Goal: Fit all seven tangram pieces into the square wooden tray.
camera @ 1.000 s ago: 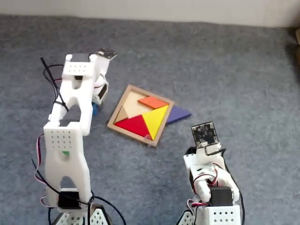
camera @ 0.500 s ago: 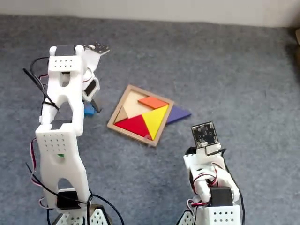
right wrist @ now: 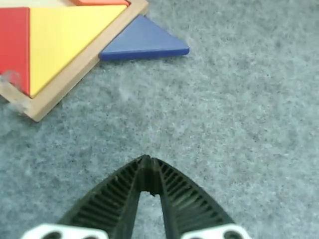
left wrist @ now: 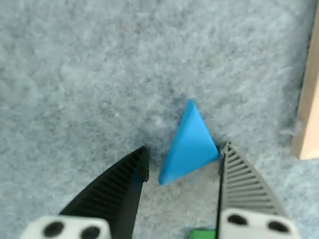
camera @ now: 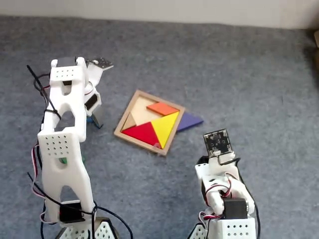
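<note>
The square wooden tray (camera: 121, 130) lies mid-table holding an orange piece (camera: 163, 108), a yellow triangle (camera: 167, 127) and a red triangle (camera: 141, 133). A dark blue triangle (camera: 190, 121) lies on the carpet against the tray's right side. In the left wrist view a light blue triangle (left wrist: 189, 142) lies flat on the carpet, and my left gripper (left wrist: 184, 152) stands open with one finger on each side of it. From above, that gripper (camera: 93, 118) is left of the tray. My right gripper (right wrist: 148, 160) is shut and empty, on the near side of the dark blue triangle (right wrist: 142, 42).
Grey carpet covers the whole table. The tray's rim (left wrist: 309, 99) is close beside the left gripper. A small green bit (left wrist: 202, 233) shows by the left gripper's base. The tray's corner (right wrist: 35, 112) lies ahead of the right gripper, with open carpet between.
The left arm has swung leftward, away from the tray, and its gripper now sits over the light blue triangle. The right arm has not moved.
</note>
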{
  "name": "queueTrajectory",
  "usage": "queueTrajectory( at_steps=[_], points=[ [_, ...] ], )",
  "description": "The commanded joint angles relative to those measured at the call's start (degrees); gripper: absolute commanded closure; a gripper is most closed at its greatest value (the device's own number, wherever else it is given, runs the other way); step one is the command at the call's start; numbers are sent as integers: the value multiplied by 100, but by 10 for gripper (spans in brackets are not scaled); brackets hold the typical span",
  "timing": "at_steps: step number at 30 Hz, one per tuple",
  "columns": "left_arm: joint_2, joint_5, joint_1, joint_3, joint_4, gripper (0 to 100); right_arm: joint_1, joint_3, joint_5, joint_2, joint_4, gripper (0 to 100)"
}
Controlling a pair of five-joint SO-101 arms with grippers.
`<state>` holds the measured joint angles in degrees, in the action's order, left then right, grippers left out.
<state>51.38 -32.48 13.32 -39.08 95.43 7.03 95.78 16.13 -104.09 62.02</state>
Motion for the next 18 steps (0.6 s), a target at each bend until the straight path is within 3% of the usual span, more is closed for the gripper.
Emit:
queueTrajectory(
  at_steps=[1,18],
  points=[
    [-40,-18,-127,-145,-79,776,-66,629,-35,-75,22,992],
    [-31,369,-418,-145,-273,776,-66,629,-35,-75,22,992]
  ],
)
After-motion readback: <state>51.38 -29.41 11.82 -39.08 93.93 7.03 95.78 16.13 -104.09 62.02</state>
